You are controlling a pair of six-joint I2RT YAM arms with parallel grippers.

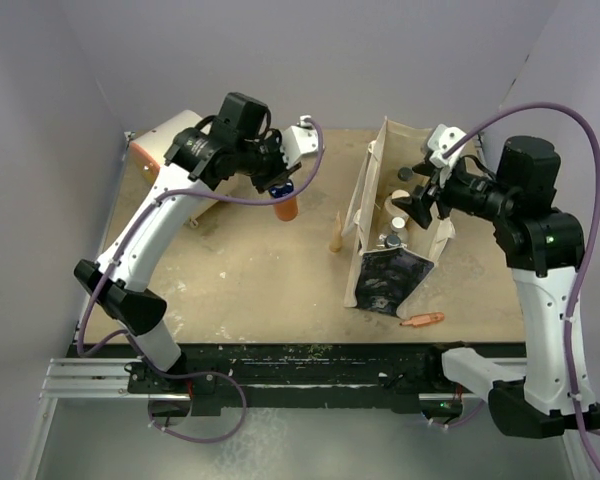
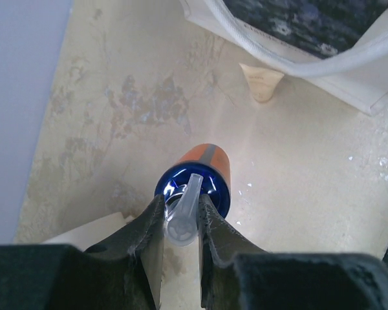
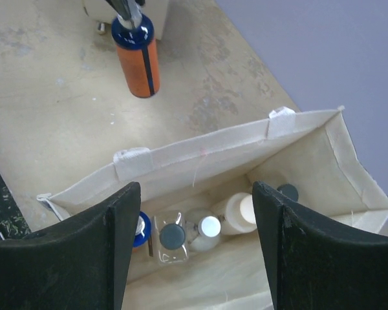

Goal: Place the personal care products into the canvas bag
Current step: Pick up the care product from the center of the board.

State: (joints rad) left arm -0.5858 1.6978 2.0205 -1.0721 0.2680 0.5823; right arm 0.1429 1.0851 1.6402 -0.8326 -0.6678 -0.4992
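My left gripper (image 2: 181, 203) is shut on the clear pump nozzle of an orange bottle with a blue cap (image 2: 204, 169). The bottle hangs cap up over the table, left of the canvas bag (image 1: 395, 262); it also shows in the top view (image 1: 285, 208) and the right wrist view (image 3: 140, 61). My right gripper (image 3: 195, 188) is open and empty above the bag's open mouth. Inside the bag stand a blue-capped bottle (image 3: 141, 227), a clear black-capped bottle (image 3: 172, 237), a silver white-capped bottle (image 3: 207, 229), a cream-white bottle (image 3: 236, 213) and another black cap (image 3: 287, 192).
A tan wooden cone (image 1: 333, 240) stands on the table between the held bottle and the bag. A small orange pen-like stick (image 1: 421, 320) lies in front of the bag. A cream drum with an orange face (image 1: 152, 150) sits at the far left corner. Purple walls enclose the table.
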